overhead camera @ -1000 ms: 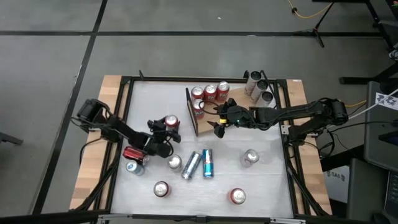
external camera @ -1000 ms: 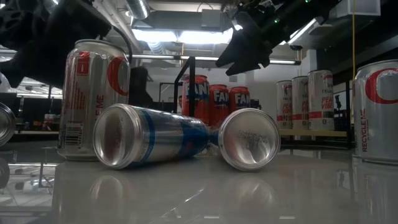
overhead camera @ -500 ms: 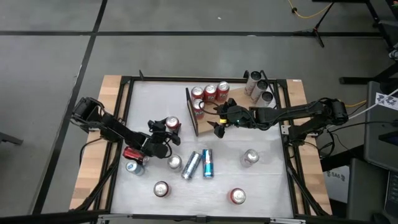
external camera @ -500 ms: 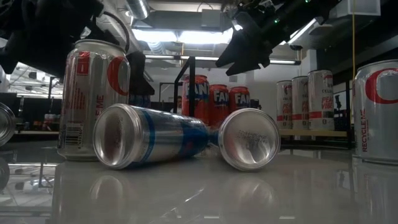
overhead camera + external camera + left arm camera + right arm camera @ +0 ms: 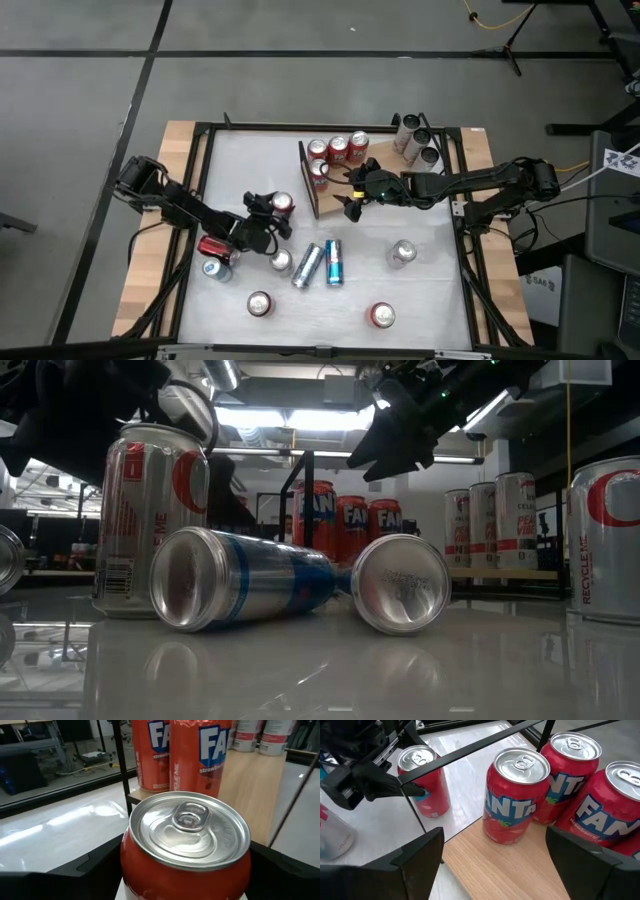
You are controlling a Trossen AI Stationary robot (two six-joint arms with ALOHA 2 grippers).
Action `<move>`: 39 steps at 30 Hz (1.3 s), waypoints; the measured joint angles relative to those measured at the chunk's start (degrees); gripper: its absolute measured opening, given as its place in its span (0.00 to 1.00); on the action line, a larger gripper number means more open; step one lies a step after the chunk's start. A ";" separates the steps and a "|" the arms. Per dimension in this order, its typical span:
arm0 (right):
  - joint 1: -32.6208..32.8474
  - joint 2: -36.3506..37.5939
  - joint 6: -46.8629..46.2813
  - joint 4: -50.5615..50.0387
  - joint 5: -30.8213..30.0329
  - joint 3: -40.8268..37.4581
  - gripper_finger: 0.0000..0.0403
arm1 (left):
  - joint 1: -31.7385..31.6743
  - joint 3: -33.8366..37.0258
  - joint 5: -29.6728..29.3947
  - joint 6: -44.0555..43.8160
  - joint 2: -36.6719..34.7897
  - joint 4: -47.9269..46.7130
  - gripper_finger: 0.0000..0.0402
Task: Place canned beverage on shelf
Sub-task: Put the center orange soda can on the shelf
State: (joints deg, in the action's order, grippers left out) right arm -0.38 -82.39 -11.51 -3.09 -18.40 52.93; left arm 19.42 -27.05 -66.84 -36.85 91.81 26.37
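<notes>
A red can [image 5: 283, 205] stands upright just left of the shelf [image 5: 338, 195], a wood-grain board with a dark upright rail [image 5: 303, 178] on its left edge. My left gripper [image 5: 276, 211] reaches in from the table's left and is shut on this can [image 5: 187, 827]. Several red Fanta cans [image 5: 338, 149] stand on the shelf's far end. My right gripper [image 5: 352, 202] hangs open above the shelf's near end, its fingers [image 5: 420, 855] wide apart with nothing between them. My left gripper pinches the red can's side wall [image 5: 127, 865] between its two fingers, a little below the rim. The fingers [image 5: 415, 790] come nearly level from the table's left. The can is upright, top up. Whether its base [image 5: 432, 813] touches the table I cannot tell.
Loose cans cover the near half of the table: two blue-and-silver ones lying down [image 5: 320, 263], upright silver ones [image 5: 281, 262] [image 5: 402, 253], red-topped ones [image 5: 260, 303] [image 5: 382, 316], and a red one lying by the left arm [image 5: 215, 247]. Three pale cans [image 5: 415, 140] stand at the far right.
My left gripper has rolled at the wrist with the red can in its hold, and the can's top has shifted slightly toward the table's near right. My right arm has kept still.
</notes>
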 joint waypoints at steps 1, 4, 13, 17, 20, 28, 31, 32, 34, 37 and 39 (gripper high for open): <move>0.00 0.00 0.00 0.00 -0.02 0.00 0.85 | -0.02 0.00 0.10 0.03 0.00 -0.03 0.80; 0.01 0.00 0.00 0.00 -0.02 0.00 0.85 | -0.06 0.00 0.39 0.03 0.00 -0.20 0.80; 0.00 0.00 0.02 0.00 -0.02 0.00 0.85 | -0.06 0.00 0.85 -0.10 0.00 -0.16 0.82; 0.01 0.00 0.02 0.00 -0.01 0.00 0.85 | -0.06 0.00 0.89 -0.19 0.00 0.31 0.88; 0.00 0.00 0.02 0.00 -0.02 0.00 0.85 | -0.06 0.00 1.08 -0.19 0.00 0.31 0.94; 0.01 0.00 0.02 0.00 0.00 0.00 0.85 | -0.06 -0.33 3.41 -0.01 0.04 0.26 0.98; 0.02 0.00 0.02 0.00 0.00 0.00 0.85 | -0.15 -0.88 1.62 1.31 0.04 0.35 0.98; 0.02 0.00 0.02 0.00 -0.02 0.00 0.85 | -0.17 -1.09 0.98 2.62 0.04 0.33 0.98; 0.00 0.00 0.02 0.00 0.00 0.00 0.85 | -0.26 -1.56 -0.47 5.15 0.04 0.33 0.98; 0.00 0.00 0.02 0.00 0.00 0.00 0.85 | -0.43 -2.58 -1.72 8.48 0.04 0.34 0.98; 0.00 0.00 0.02 0.00 0.00 0.00 0.85 | -0.43 -3.25 -1.82 10.86 0.04 0.33 0.98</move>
State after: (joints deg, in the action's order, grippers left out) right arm -0.38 -82.39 -11.49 -3.09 -18.39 52.93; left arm 18.98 -30.30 -68.66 -25.99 91.85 26.70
